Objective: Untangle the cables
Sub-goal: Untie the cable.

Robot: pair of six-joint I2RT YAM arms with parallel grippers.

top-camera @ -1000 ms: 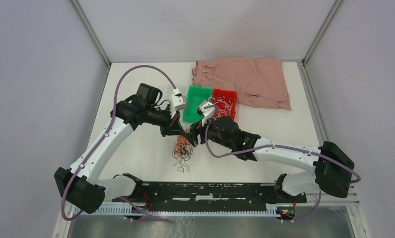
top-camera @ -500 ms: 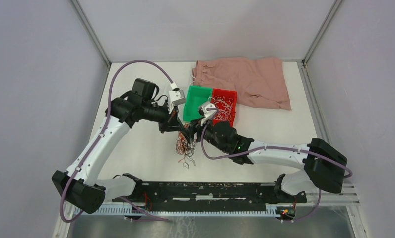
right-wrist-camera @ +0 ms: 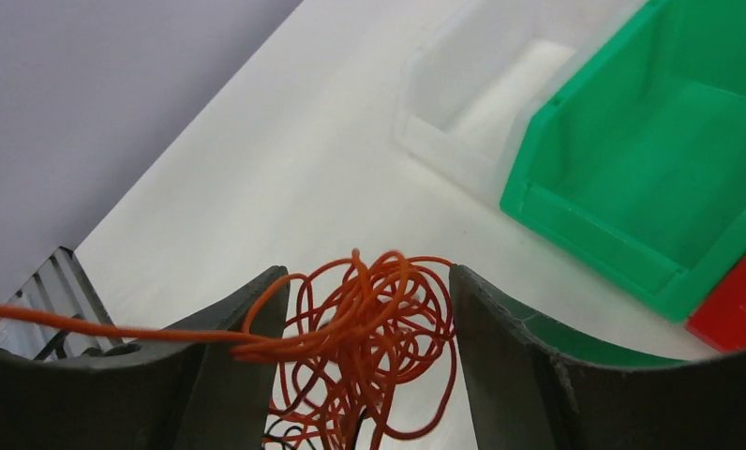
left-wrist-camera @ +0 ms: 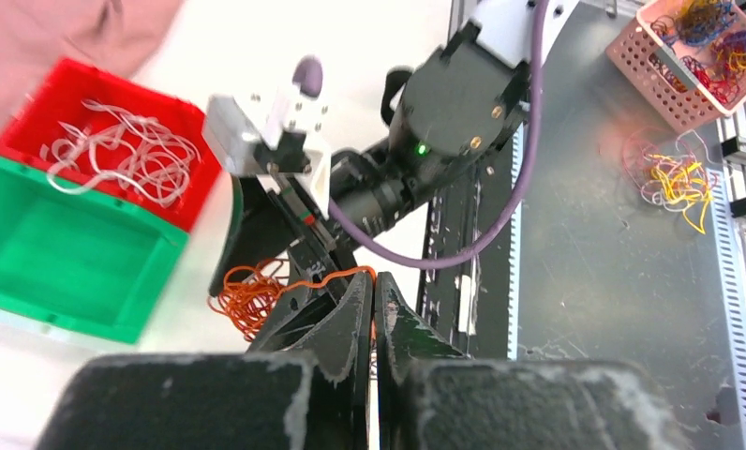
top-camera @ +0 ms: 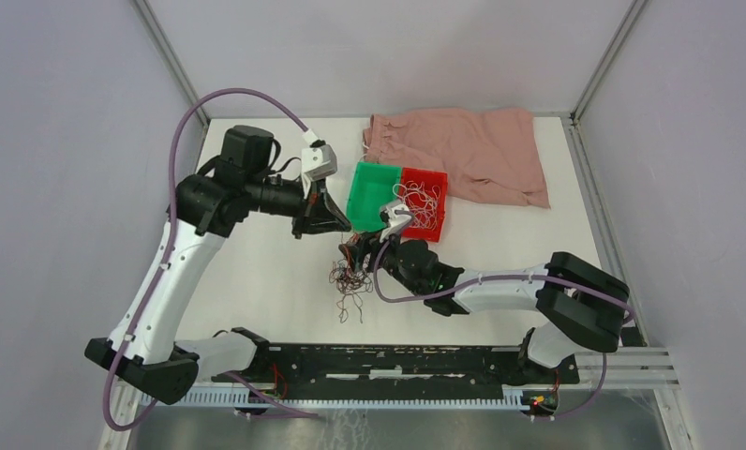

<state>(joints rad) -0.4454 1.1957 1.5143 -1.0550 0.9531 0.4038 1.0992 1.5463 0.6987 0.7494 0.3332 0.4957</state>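
The cables [top-camera: 349, 281] are seen as a tangle hanging above the counter [top-camera: 257, 272], near its middle. The right tool [right-wrist-camera: 365, 300] is spread apart around its orange part. An orange strand [left-wrist-camera: 336, 275] is clamped in the left tool [left-wrist-camera: 371, 295]. Farther, a green bin [top-camera: 371, 195] and a red bin [top-camera: 429, 208] are placed, touching.

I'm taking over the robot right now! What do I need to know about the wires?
Left fingers: shut on one orange wire that runs to the tangle.
Right fingers: open, one on each side of the tangle.
Tangle: hanging above the table, near side of the bins, orange and dark wires knotted.
Done: white wires lie in the red bin. The green bin is empty.
Left: free the orange wire, then pick apart the rest.
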